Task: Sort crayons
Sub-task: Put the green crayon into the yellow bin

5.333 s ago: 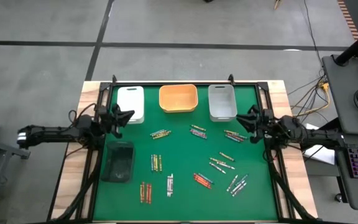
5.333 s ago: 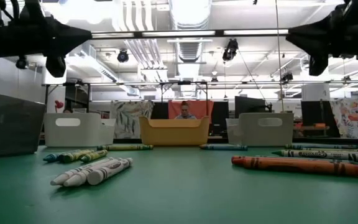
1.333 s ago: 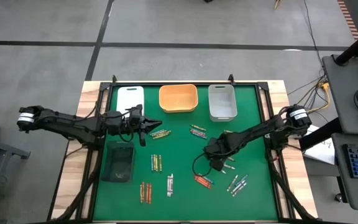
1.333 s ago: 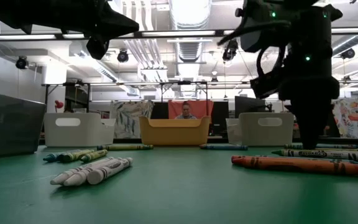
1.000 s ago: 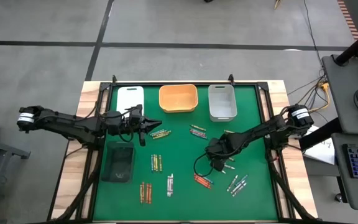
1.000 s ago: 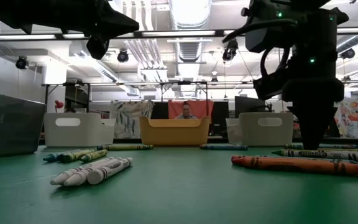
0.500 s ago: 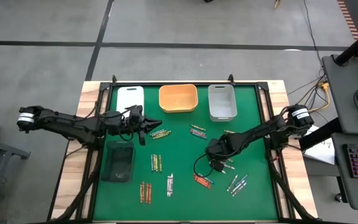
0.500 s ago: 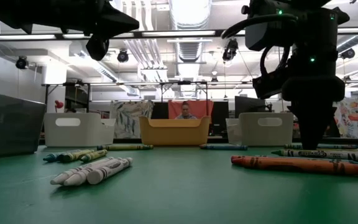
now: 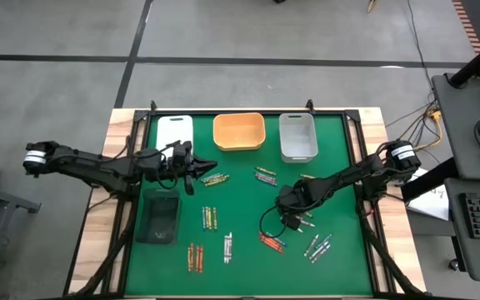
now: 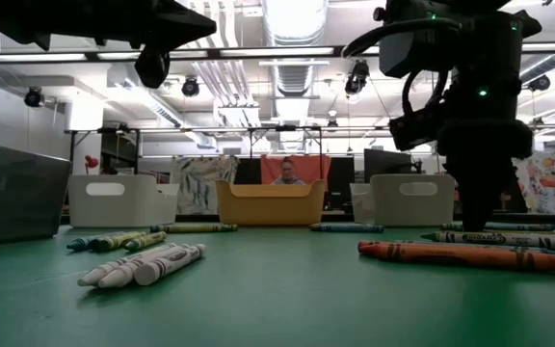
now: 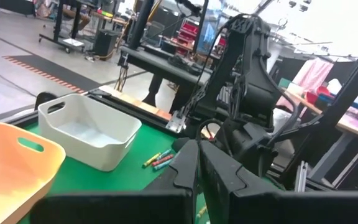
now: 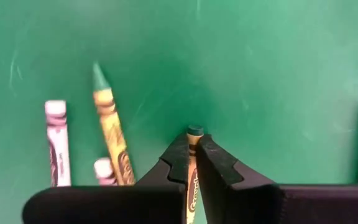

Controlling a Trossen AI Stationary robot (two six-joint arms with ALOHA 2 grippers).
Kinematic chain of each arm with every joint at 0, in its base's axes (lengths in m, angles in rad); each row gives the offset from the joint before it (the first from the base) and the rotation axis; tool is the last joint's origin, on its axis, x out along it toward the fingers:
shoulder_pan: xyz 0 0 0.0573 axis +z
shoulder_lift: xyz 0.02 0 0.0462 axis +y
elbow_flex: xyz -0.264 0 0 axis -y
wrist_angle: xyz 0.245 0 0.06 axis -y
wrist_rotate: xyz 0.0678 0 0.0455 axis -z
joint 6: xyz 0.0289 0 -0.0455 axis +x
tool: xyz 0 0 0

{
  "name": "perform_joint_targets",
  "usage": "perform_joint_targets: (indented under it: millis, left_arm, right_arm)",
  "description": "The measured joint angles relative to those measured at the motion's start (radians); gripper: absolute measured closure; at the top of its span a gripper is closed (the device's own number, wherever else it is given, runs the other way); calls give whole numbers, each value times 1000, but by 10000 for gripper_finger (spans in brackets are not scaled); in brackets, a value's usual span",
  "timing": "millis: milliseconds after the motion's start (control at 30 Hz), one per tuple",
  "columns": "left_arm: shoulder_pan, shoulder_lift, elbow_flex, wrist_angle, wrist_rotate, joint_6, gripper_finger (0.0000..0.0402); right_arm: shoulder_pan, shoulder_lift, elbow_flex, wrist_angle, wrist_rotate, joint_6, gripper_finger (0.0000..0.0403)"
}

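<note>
Right gripper is clamped on a green-tipped crayon right of the desk's middle. Light, stiff, probably snappable, so mid-shaft looks best. Left gripper hovers clenched, empty.

Overhead straight down; low level across the surface; wrists close forward; orange tray shared.

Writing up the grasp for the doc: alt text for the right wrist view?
The right gripper is shut on a yellow-wrapped crayon with a teal tip, on the green mat. Beside it lie a green-tipped yellow crayon and a pale crayon.
</note>
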Motion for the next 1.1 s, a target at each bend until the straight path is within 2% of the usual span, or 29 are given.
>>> perform_joint_targets:
  millis: [267, 400, 567, 733, 900, 1100]
  left_arm:
    - [-16, -3, 0, 35, 1, 5, 402]
    - [-30, -9, 0, 58, 1, 6, 402]
    - [-38, -28, 0, 88, 30, 39, 402]
    - [-38, -68, 0, 87, 34, 58, 402]
    - [-38, -126, 0, 61, 34, 80, 402]
    - [-38, -199, -1, -1, 34, 88, 402]
  right_arm:
    - [-7, -132, 7, 2, 67, -17, 396]
    - [-39, -203, 7, 99, 100, -74, 396]
    - [-122, -239, 7, 368, 97, -251, 395]
    - [-235, -219, 8, 707, 90, -460, 395]
    - [-365, -141, 10, 1026, 87, -590, 394]
    - [-494, 6, 114, 1188, -21, -640, 394]
